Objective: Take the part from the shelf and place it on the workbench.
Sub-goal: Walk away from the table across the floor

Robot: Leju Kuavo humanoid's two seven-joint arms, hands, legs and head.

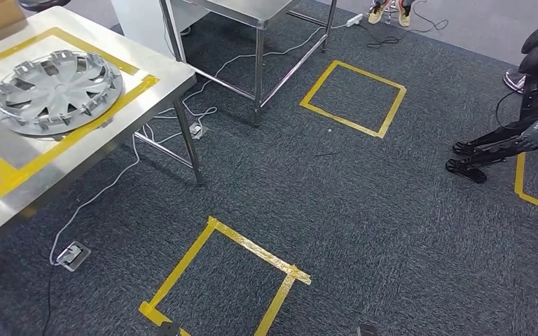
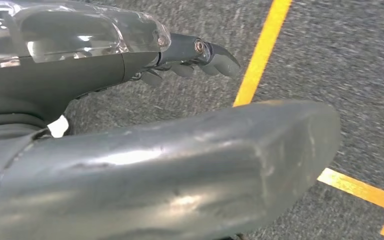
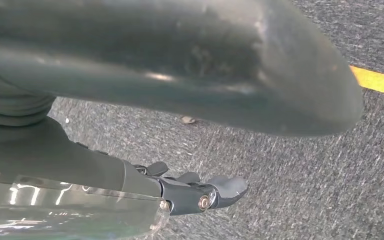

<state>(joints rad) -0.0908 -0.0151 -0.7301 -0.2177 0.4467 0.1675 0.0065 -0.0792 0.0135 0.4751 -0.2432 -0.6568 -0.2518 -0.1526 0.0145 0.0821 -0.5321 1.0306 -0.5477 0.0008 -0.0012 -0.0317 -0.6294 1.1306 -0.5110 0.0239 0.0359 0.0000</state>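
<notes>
We see the part (image 1: 57, 91), a silver spoked wheel cover of moulded plastic, lying flat near the counter's (image 1: 14, 178) right edge, inside yellow tape lines on brushed steel. Our left hand (image 2: 180, 52) and right hand (image 3: 190, 192) hang over dark carpet (image 1: 364, 210), fingers loosely apart, holding nothing.

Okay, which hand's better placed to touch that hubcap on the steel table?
Probably the left. The hubcap lies on the table at the robot's left; both the left hand and right hand hang empty over carpet.
</notes>
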